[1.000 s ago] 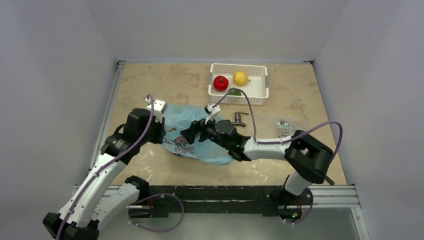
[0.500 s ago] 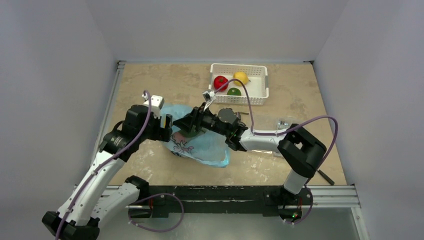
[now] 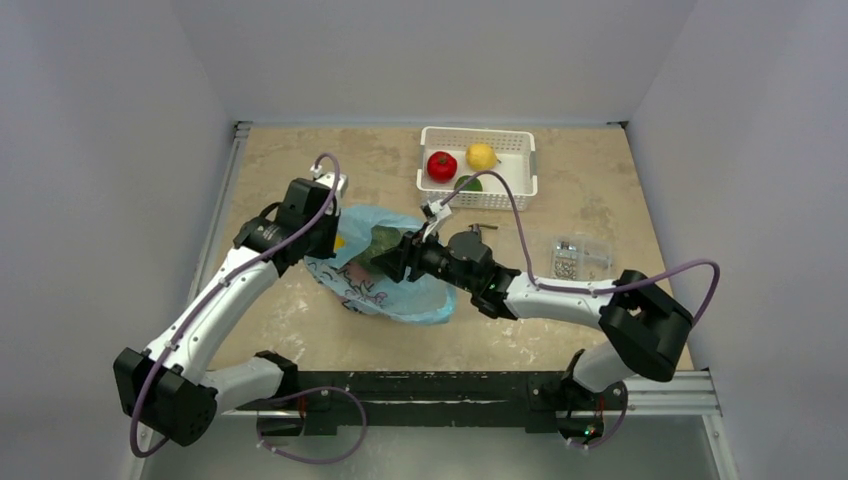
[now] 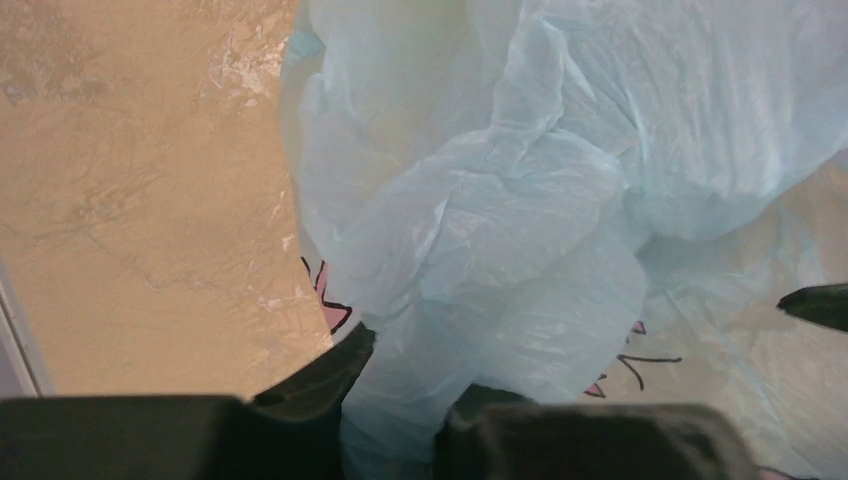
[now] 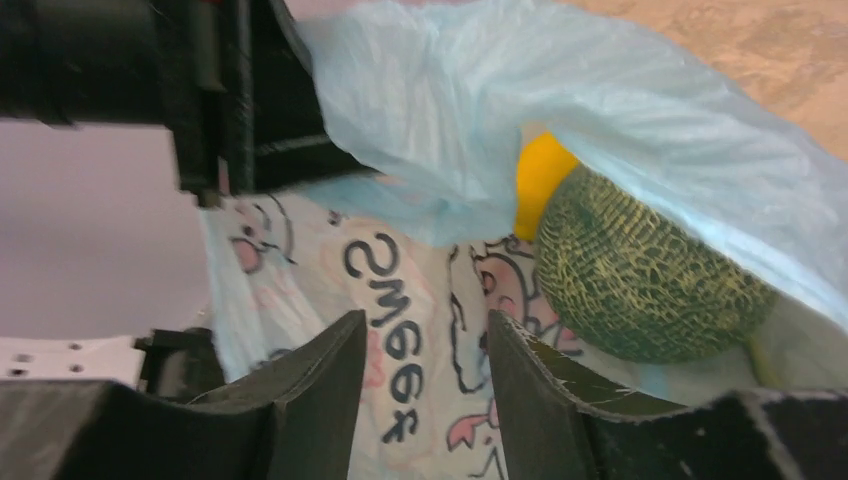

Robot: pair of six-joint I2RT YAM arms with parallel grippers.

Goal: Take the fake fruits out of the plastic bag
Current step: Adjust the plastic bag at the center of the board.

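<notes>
Light-blue crinkly film makes up the one plastic bag, which lies on the tan table between the two arms. We count five fake fruits in all. Three sit in the single white basket at the far edge: one red tomato, one yellow lemon and one green lime. Two are in the bag's open mouth: one bumpy green ball and one yellow-orange fruit tucked just behind it. The left gripper is drawn in narrow on a bunched fold of the bag, with the film squeezed between its fingers. The right gripper stands partly apart with nothing clamped. Only the printed film with the word "sweet" shows in its gap, and the bumpy green ball lies just beside the finger on the right of the wrist view, outside the jaws. We cannot tell whether that finger touches the ball. The lime shows only in part at the basket's near wall. Most of the yellow-orange fruit is hidden by film and by the ball, and the bag's inside beyond them is out of sight. One clear box of metal parts lies well apart to the right.
</notes>
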